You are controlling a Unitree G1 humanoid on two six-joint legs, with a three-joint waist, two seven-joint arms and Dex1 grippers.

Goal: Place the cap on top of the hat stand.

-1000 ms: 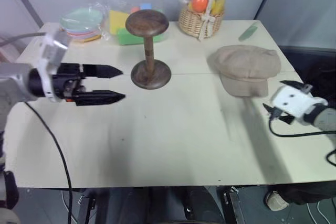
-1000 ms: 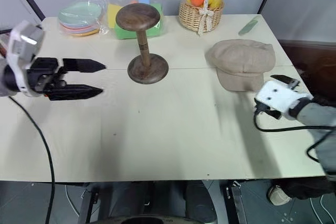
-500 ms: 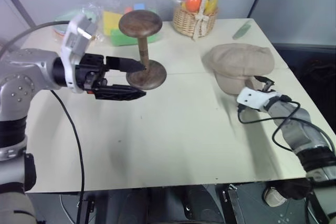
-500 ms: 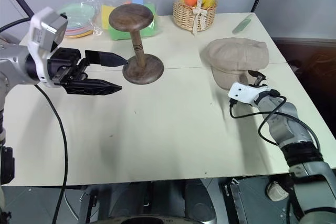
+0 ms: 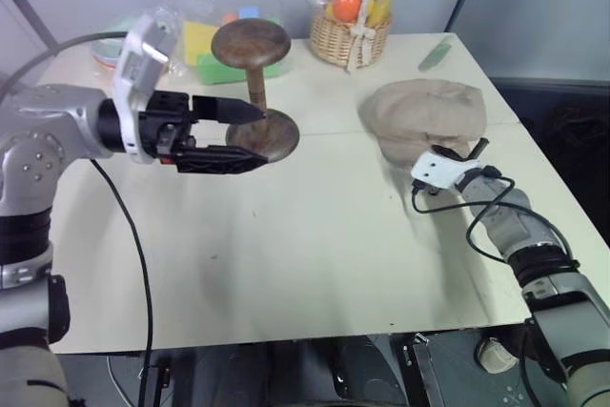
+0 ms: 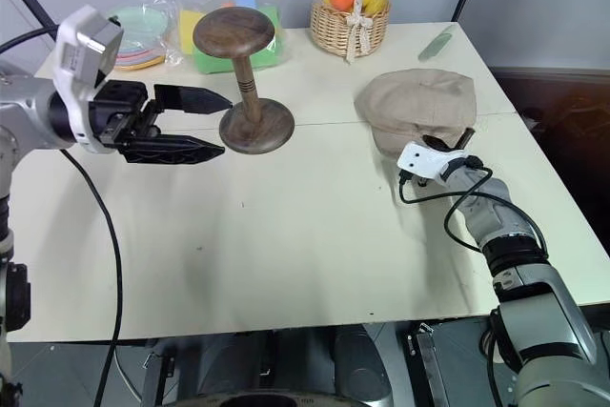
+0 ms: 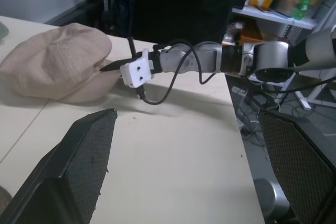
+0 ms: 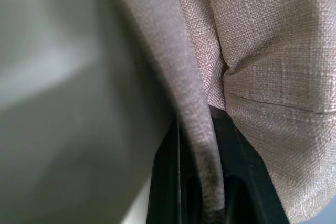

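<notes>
The cap [image 6: 417, 110] lies on the pale table [image 6: 315, 254] near its right edge, toward the far right corner. The hat stand [image 6: 248, 83] stands upright well apart, left of the table's middle, toward the far edge. A wicker basket [image 6: 349, 26], a bagged set of coloured blocks [image 6: 229, 16] and stacked plates [image 6: 143, 33] line that far edge below a grey wall. The right gripper [image 7: 113, 66] reaches level and is clenched on the cap's brim. The left gripper [image 6: 205, 124], jaws spread, hovers just beside the stand.
</notes>
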